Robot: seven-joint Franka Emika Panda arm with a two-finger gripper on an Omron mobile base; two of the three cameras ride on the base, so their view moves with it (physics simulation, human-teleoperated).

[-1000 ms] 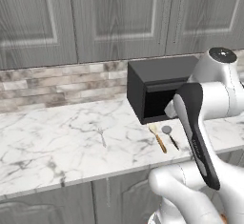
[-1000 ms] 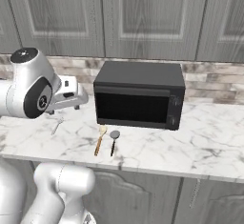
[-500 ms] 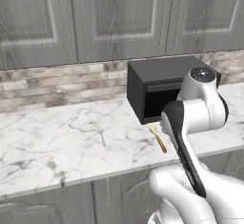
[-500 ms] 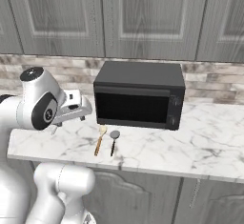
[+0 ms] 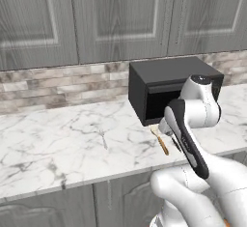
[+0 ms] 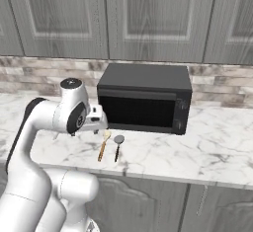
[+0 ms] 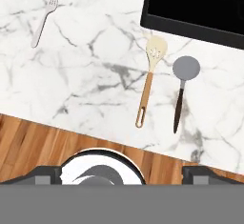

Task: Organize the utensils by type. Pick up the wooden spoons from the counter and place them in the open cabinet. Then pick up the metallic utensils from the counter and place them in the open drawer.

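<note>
A wooden spoon [image 7: 148, 80] with a pale slotted head lies on the marble counter [image 7: 95, 56], just in front of the black oven [image 7: 200, 4]. Beside it lies a metal spoon [image 7: 182, 89] with a round grey bowl and dark handle. A small silver fork [image 7: 44, 19] rests apart, further along the counter. My gripper [image 7: 122, 174] hangs above the counter's front edge, open and empty, its fingertips [image 7: 45, 173] spread wide. In the right base view the gripper [image 6: 98, 119] hovers just left of the wooden spoon [image 6: 104, 144] and metal spoon [image 6: 117, 146]. The open cabinet and open drawer are out of view.
Closed grey wall cabinets [image 5: 120, 18] hang above a stone-tile backsplash [image 5: 58, 83]. The oven [image 6: 143, 100] stands at the back of the counter, close behind the two spoons. The fork [image 5: 102, 138] lies on bare marble left of the wooden spoon [image 5: 159, 140]. Wooden floor [image 7: 38, 147] shows below the counter edge.
The arm has folded down and swung toward the oven, bringing the hand lower and closer to the two spoons. The jaws stay open. The utensils have not moved.
</note>
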